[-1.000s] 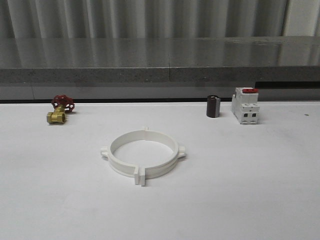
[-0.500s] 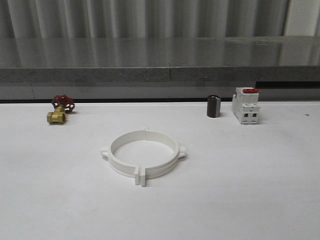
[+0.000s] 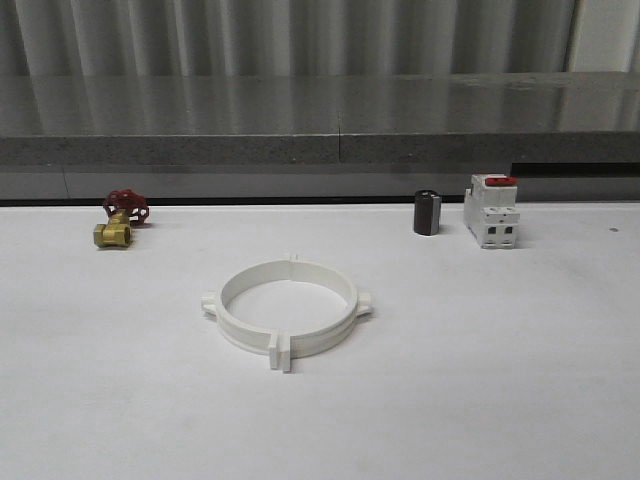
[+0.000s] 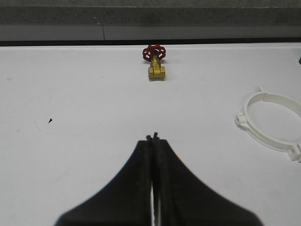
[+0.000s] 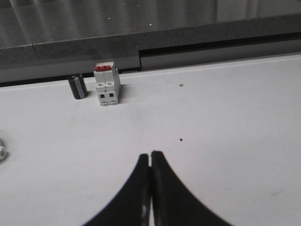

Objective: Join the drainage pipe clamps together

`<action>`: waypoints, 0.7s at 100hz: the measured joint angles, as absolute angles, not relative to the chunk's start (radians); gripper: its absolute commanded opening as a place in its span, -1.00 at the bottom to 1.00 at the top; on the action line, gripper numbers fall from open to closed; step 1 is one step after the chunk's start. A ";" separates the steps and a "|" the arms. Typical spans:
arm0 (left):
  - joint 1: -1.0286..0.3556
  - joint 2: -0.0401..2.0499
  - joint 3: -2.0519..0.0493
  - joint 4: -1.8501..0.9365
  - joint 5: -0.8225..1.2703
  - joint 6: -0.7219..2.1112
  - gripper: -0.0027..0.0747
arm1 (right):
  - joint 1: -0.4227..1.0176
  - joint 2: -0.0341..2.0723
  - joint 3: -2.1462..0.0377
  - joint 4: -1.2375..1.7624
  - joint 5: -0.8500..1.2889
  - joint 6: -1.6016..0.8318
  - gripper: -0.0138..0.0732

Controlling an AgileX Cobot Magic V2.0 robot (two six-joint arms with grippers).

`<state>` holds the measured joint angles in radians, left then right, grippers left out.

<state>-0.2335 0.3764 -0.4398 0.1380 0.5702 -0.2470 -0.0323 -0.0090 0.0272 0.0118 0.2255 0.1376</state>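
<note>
We look forward and slightly down over the white table from the front camera. Our left wrist camera sits low behind the closed black left gripper, facing the red-handled brass valve ahead. Our right wrist camera sits behind the closed black right gripper, facing the white red-topped switch block. The front view shares both.

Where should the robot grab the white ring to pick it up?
Probably from above, pinching the ring's thin wall at a plain stretch between the tabs. It lies flat on the table with an open middle, so one finger fits inside, one outside.
</note>
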 measured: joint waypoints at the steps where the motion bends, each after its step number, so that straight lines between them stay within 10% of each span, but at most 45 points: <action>1: -0.233 0.376 -0.440 0.138 0.570 -0.247 -0.98 | -0.032 -0.009 0.027 0.012 0.226 0.138 -0.95; 70: -0.140 0.305 -0.279 -0.041 0.241 -0.027 -0.98 | -0.032 -0.009 0.027 0.012 0.226 0.136 -0.95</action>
